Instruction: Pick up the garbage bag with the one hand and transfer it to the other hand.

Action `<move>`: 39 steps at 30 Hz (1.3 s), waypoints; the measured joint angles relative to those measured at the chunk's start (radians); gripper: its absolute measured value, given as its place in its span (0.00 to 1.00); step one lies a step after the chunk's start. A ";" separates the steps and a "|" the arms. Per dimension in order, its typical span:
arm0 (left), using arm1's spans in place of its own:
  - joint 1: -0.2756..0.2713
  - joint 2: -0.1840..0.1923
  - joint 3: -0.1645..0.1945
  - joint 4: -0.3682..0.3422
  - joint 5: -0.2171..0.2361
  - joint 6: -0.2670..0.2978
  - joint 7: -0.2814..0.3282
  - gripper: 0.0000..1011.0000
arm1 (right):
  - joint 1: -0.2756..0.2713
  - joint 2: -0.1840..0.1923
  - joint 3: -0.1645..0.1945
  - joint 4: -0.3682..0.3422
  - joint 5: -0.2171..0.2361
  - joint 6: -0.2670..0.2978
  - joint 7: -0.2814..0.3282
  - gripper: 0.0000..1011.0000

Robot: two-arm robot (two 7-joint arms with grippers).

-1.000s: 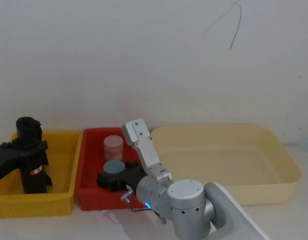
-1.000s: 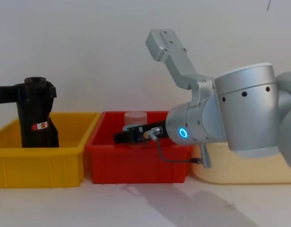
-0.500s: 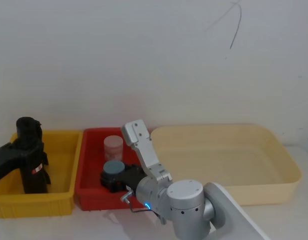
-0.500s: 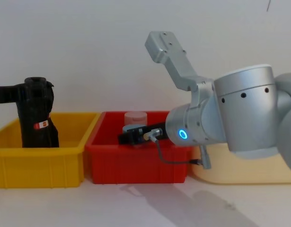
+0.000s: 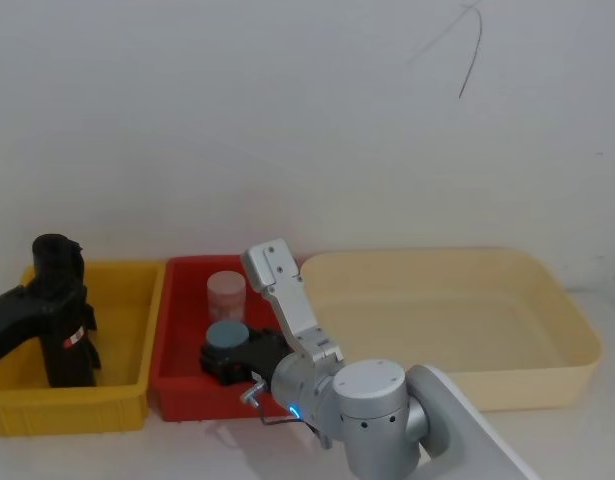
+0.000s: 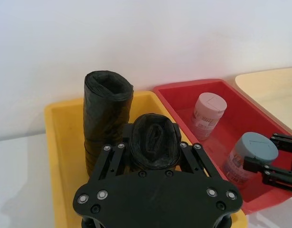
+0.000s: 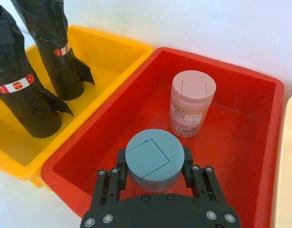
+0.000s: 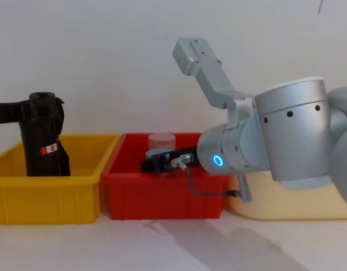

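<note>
The garbage bag (image 8: pixel 42 148) stands upright in the yellow bin (image 8: pixel 49 197), at the left end of the row, with a second black roll (image 6: pixel 108 107) just beside it. The one hand (image 6: pixel 151 137) has its fingers pressed around the top of the bag. In the red bin (image 8: pixel 162 197), the other hand (image 7: pixel 153 153) has its fingers closed on both sides of a blue-lidded jar (image 7: pixel 150 161). They touch it.

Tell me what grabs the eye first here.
The bulky silver right arm with its blue ring looms across the chest view, its right gripper at the blue-lidded jar in the red bin. Far left, the left gripper clamps a tall black garbage bag upright in the yellow bin.
</note>
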State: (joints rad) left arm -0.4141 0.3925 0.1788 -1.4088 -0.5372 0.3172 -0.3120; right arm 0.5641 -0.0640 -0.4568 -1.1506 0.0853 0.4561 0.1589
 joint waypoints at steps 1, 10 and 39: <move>0.000 0.000 0.000 0.000 0.000 0.000 0.000 0.41 | 0.000 0.000 0.000 0.000 0.000 0.000 0.000 0.64; 0.000 0.000 0.000 0.000 0.000 0.000 0.000 0.38 | 0.000 0.000 0.000 0.001 0.000 0.000 0.000 0.64; -0.088 0.017 0.029 -0.079 0.008 0.052 0.030 0.38 | -0.029 0.017 0.114 -0.198 0.066 -0.010 0.013 0.64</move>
State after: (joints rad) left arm -0.5019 0.4098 0.2074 -1.4879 -0.5296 0.3693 -0.2821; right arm 0.5354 -0.0471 -0.3430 -1.3481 0.1517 0.4459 0.1722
